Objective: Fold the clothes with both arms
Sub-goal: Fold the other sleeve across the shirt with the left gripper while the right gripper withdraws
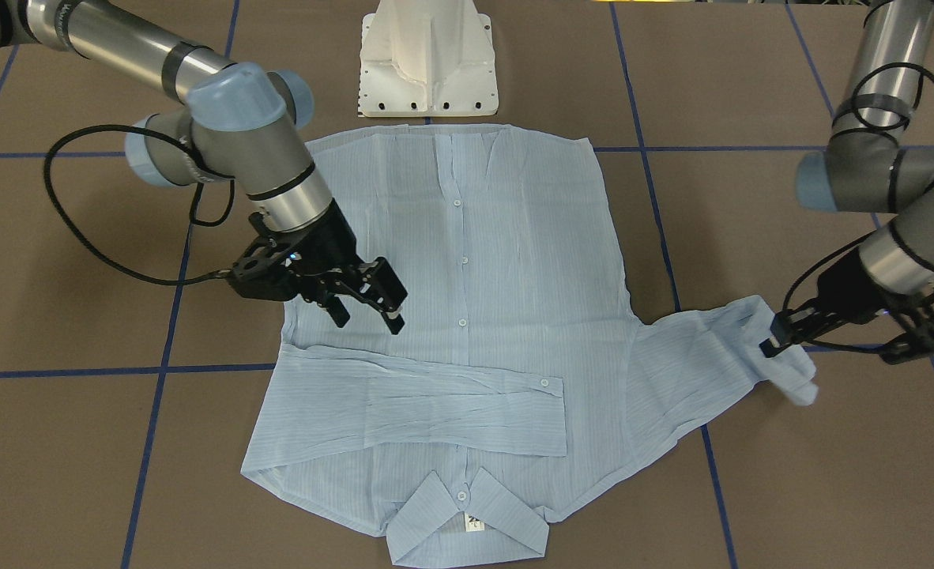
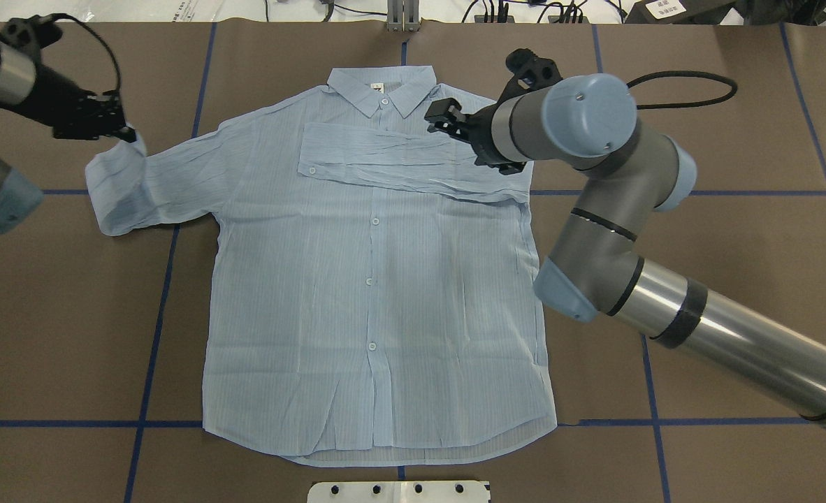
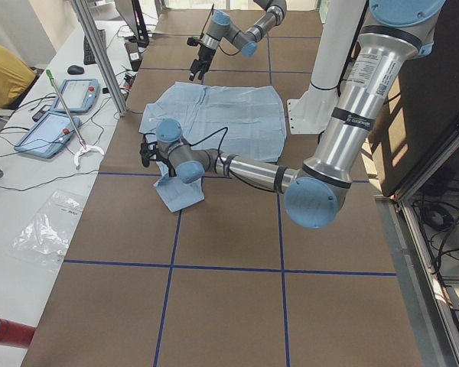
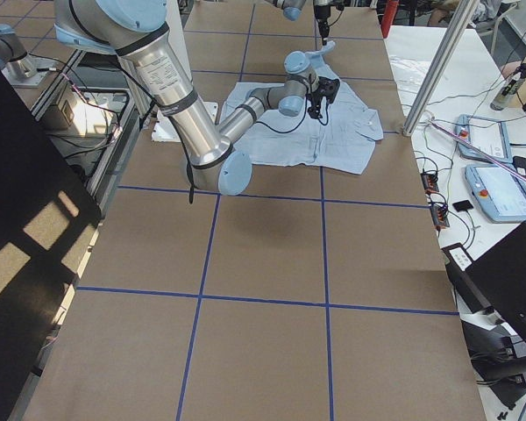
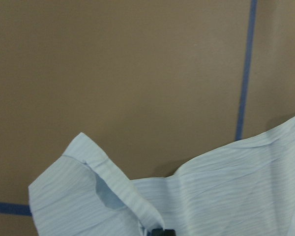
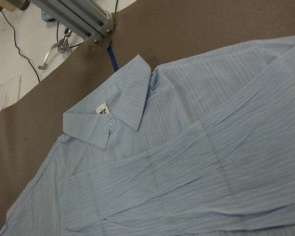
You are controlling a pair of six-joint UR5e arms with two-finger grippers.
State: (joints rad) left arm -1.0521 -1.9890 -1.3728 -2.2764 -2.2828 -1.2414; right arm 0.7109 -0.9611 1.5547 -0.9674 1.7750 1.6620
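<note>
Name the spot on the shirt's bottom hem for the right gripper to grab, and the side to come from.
Grip the hem corner of the shirt on the robot's right, coming in low from the bare table outside that edge. The cloth lies flat and thin there, so one finger probably must slide underneath. The right gripper hangs open near the folded sleeve.

Pale-blue striped shirt [image 2: 371, 279], flat, front up, 1 sleeve folded across chest, other sleeve outstretched
</note>
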